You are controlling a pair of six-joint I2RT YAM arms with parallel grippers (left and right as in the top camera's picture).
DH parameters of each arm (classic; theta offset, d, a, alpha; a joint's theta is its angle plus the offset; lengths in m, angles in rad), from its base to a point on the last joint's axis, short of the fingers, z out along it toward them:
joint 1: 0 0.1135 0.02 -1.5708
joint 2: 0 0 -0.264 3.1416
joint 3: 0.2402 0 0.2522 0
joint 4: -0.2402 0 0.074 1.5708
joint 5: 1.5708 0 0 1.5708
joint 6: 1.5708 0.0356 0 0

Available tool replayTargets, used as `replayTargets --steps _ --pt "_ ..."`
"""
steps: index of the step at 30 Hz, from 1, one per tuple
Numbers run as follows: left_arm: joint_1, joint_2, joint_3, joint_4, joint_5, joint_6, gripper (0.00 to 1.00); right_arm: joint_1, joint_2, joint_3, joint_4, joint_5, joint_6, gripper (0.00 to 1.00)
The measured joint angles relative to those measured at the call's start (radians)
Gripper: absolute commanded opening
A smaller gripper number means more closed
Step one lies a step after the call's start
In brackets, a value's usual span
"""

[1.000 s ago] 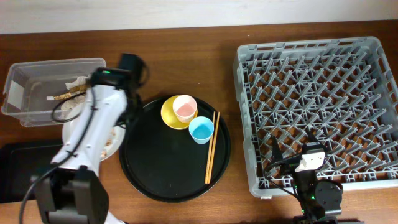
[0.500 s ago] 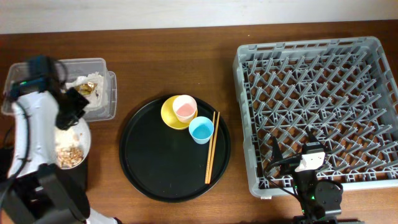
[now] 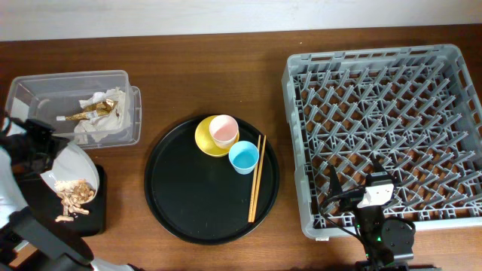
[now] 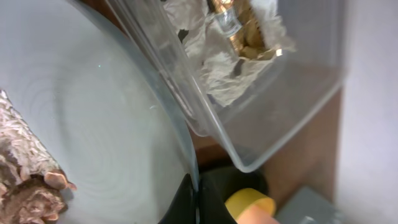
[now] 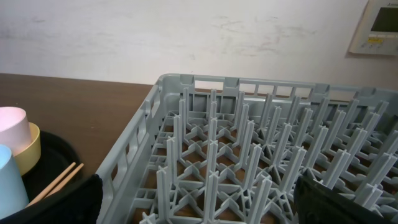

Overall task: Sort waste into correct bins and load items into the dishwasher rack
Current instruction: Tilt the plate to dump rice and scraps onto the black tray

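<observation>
The left end effector pinches the rim of the plate and holds it tilted at the far left of the table, above the black bin. Brown scraps lie heaped at the plate's low edge, and a few bits sit just past its rim. Right beside the plate stands the tub, holding crumpled paper and gold foil. On the round tray in the middle, the pink cup sits in the yellow dish, with the blue cup touching the dish and the chopsticks lying just beside it. The right end effector hangs over the near edge of the rack, its fingers spread and gripping nothing.
</observation>
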Motion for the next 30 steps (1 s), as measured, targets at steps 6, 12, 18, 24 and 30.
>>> replayTargets --steps 6,12,18,24,30 --pt "0.103 0.0 0.0 0.002 0.206 0.0 0.0 0.0 0.0 0.0 0.0 0.0 0.001 0.98" --pt "0.187 -0.004 0.0 0.024 0.285 0.023 0.0 0.0 0.0 0.0 0.0 0.0 0.001 0.98" --pt "0.269 -0.007 0.0 0.047 0.414 0.038 0.0 0.0 0.0 0.0 0.0 0.0 0.0 0.99" --pt "0.327 -0.008 0.0 0.011 0.568 0.051 0.0 0.0 0.0 0.0 0.0 0.0 0.001 0.98" --pt "0.351 -0.009 0.006 0.005 0.653 0.091 0.0 0.0 0.0 0.0 0.0 0.0 0.0 0.98"
